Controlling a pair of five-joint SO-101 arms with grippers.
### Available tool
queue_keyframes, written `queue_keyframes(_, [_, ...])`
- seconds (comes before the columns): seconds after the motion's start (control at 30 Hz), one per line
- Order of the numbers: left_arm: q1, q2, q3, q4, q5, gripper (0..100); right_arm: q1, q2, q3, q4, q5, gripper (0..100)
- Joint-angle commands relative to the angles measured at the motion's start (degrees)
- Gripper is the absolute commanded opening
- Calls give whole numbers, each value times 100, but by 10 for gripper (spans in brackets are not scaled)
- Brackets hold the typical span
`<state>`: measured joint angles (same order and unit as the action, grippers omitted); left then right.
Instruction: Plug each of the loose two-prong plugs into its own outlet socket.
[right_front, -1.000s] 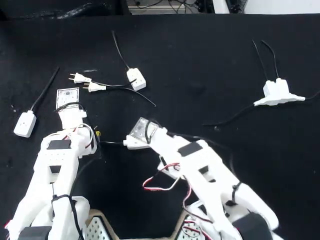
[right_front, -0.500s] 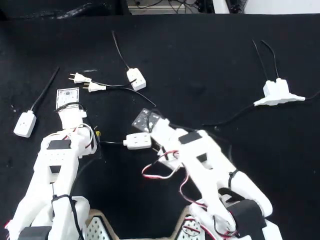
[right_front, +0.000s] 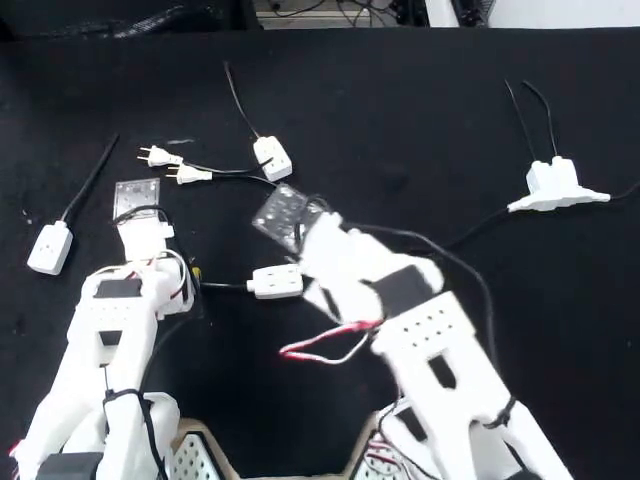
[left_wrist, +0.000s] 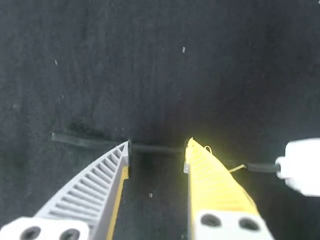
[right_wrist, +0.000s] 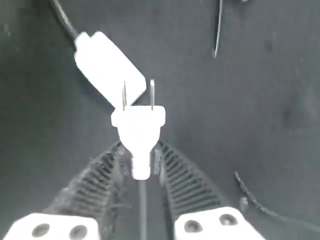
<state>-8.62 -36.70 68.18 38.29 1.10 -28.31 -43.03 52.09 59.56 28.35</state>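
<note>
Two plugs lie unplugged at the upper left of the high view: first loose plug (right_front: 158, 156), second loose plug (right_front: 192, 174) just beside it, prongs bare. The held plug (right_wrist: 137, 125) sits in the right gripper (right_wrist: 139, 150), whose jaws are clamped on its body behind the flange. Its prongs point at the socket block (right_wrist: 107, 67), which lies at an angle to them. The prong tips overlap the block's near end in the right wrist view, but they don't look inserted.

The left gripper (left_wrist: 157, 150) is low over the mat (right_front: 400, 100), fingers apart and straddling a black cord (left_wrist: 90, 142) without pinching it. A white piece (left_wrist: 302, 165) on that cord shows at the frame's right edge; can't tell if it's a plug or a socket. Middle socket (right_front: 275, 282) lies between the arms, far-left socket (right_front: 48, 248) at the left edge.

Step in hand, as I judge it: lifting the just-grasped plug off the mat. Next move calls for squaring the prongs to the slots, which I can't see, then a straight push. The block is loose and will probably slide, so it wants bracing.
</note>
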Motion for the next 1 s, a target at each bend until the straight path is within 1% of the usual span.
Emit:
queue_keyframes(0.0, [-101, -176, -462, 308, 246, 188, -668, -207, 127, -835, -501, 11])
queue_keyframes(0.17, [-295, -176, -497, 334, 334, 188, -1090, -207, 734, -2066, -914, 11])
queue_keyframes(0.27, [-470, -422, -479, 352, 360, 188, -1248, -207, 998, -2532, -1055, 11])
queue_keyframes(0.37, [-532, -1020, -286, 360, 545, 188, -1301, -207, 1209, -2840, -1319, 11])
queue_keyframes(0.6, [-479, -2848, 514, 378, 571, 188, -1310, -207, 1868, -3851, -1864, 11])
queue_keyframes(0.7, [-470, -3587, 708, 589, 571, 188, -1310, -84, 2062, -4237, -1925, 11])
queue_keyframes(0.8, [-462, -4255, 884, 765, 571, 188, -1319, 338, 1991, -4422, -1925, 11])
queue_keyframes(0.97, [48, -5160, 1103, 1125, 527, 188, -1424, 1305, 1481, -4457, -1925, 11])
